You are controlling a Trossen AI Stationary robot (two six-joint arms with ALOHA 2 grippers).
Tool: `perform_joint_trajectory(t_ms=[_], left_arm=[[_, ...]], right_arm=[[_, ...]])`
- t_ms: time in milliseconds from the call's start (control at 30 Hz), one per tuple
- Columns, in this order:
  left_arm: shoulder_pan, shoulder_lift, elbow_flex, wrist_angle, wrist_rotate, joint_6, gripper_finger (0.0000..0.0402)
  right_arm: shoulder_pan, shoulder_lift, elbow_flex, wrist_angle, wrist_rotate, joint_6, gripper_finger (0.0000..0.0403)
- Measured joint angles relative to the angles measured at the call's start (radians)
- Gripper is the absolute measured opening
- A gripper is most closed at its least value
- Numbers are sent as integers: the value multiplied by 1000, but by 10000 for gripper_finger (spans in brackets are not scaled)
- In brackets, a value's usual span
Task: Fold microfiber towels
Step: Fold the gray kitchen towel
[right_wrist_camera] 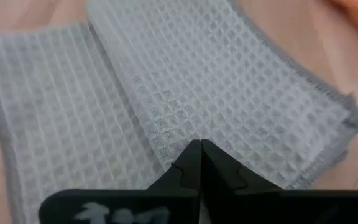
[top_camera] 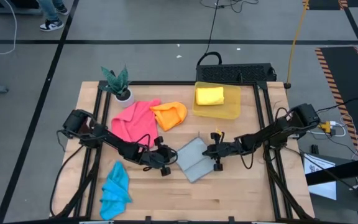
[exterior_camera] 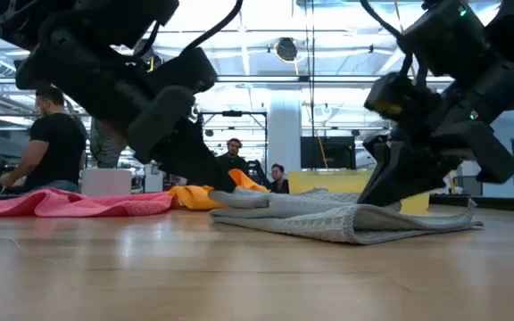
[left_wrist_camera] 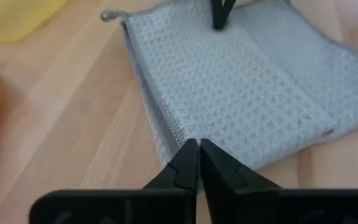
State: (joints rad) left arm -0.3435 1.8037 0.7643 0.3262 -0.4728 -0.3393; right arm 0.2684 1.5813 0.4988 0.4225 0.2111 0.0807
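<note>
Now, left to right across the worktop (top_camera: 241, 180): blue towel (top_camera: 114, 190) crumpled near the front left edge. Pink towel (top_camera: 133, 121) spread farther back, just beside a small potted plant (top_camera: 119, 83), with the orange towel (top_camera: 169, 114) bunched against its right side. Left gripper (top_camera: 168, 157) low at the centre, jaws pinched shut on nothing, just over the left edge of the grey towel (top_camera: 193, 160), fingertips (left_wrist_camera: 190, 163) meeting above the waffle weave. Grey towel flat in the middle, partly folded, one layer lying over another. Right gripper (top_camera: 211, 151) at the towel's right edge, jaws likewise closed, empty, just over the fabric. Yellow towel (top_camera: 209, 95) folded inside the yellow plastic bin (top_camera: 232, 111) at the back right.
</note>
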Motion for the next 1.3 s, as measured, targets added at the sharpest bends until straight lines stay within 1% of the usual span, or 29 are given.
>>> perform_joint_trajectory(t_ms=[200,300,400,567,633,700,767,833,867,933,967,1000,1067,1167,1300], left_arm=[[1,-27,0,-3,-1,22,12],[19,-27,0,-7,17,-10,17],[37,-27,-1,-13,59,-22,50],[51,-27,-1,-33,74,-51,139],[59,-33,-1,-88,74,-71,169],[63,-70,-2,-178,71,-107,190],[67,-103,0,-211,28,-164,202],[60,-132,-2,-234,-40,-174,205],[56,-137,-3,-202,-74,-157,206],[51,-139,0,-105,-85,-101,207],[51,-138,0,-71,-58,-66,207],[51,-129,0,-34,-8,-35,207],[52,-99,0,25,71,-5,207],[52,-51,-1,82,80,1,207],[65,19,-1,105,78,-3,207]], right_arm=[[1,-22,0,12,-2,-2,0],[1,-22,0,11,-2,27,0],[1,-22,0,13,-2,62,0],[1,5,0,7,-2,62,4],[1,19,0,-1,-2,69,14],[1,25,0,0,-2,74,28],[1,27,1,0,1,70,43],[1,26,1,0,2,44,57],[1,23,1,-3,2,24,62],[1,8,1,-20,2,-1,70],[1,-2,0,-22,1,-3,72],[1,-15,0,-27,1,-4,74],[1,-48,0,-24,0,-4,74],[1,-72,1,9,0,12,74],[-11,-65,1,26,0,57,74]])
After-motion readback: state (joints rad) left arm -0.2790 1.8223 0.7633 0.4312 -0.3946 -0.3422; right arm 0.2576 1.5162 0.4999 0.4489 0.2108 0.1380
